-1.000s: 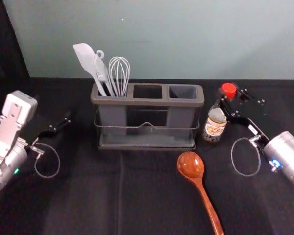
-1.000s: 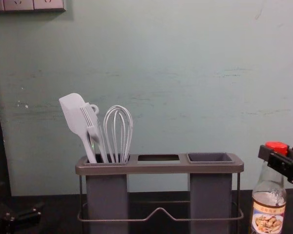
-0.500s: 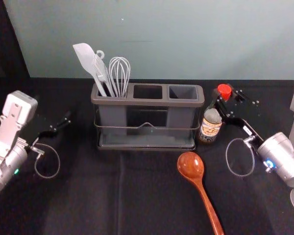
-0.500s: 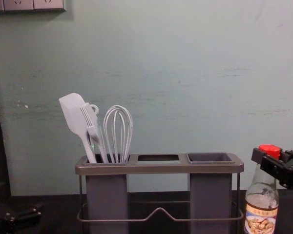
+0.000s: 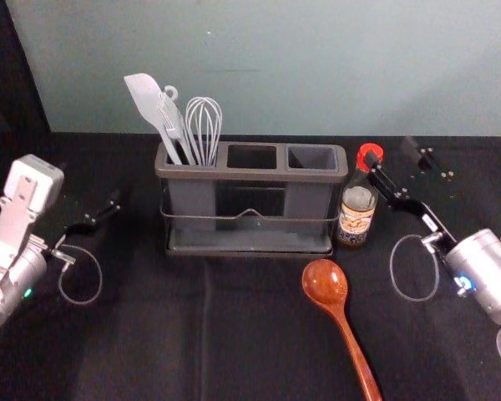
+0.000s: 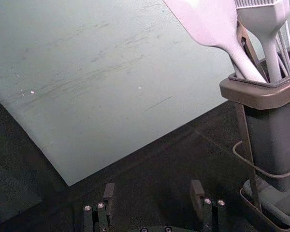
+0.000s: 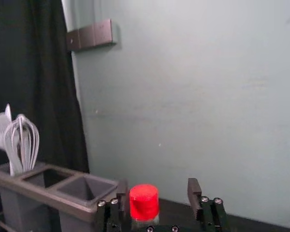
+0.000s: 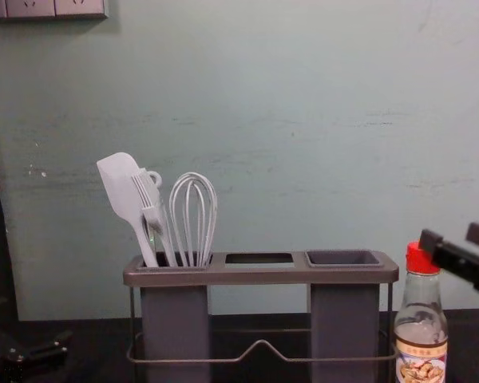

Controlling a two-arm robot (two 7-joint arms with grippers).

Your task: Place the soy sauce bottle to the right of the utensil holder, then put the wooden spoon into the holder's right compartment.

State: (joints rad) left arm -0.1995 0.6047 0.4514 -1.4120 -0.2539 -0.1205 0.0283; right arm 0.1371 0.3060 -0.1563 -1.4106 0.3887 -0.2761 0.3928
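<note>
Release of the soy sauce bottle at the R side of the utensil holder. Compared w/ the previous half-second, the R gripper has its fingers spread wide, w/ a gap well beyond the cap's width; the red cap sits btwn them, nearer one finger, & nothing looks clamped. Whether that finger still brushes the cap, can't tell. The bottle, which leaned toward the R arm, now stands close to upright on the table, just beside the holder's R end; contact w/ the rim can't be made out.

For the task: the 1st placement is prob. done, pending a clean withdrawal. Next the R gripper should back off & clear the cap; a sideways drag could tip the bottle.

The wooden spoon lies on the table in front of the holder, bowl toward it, handle toward the robot. Its destination, the R compartment, is empty; the spatula, brush & whisk occupy the L one. The L gripper is parked L of the holder, fingers wide apart, holding nothing
</note>
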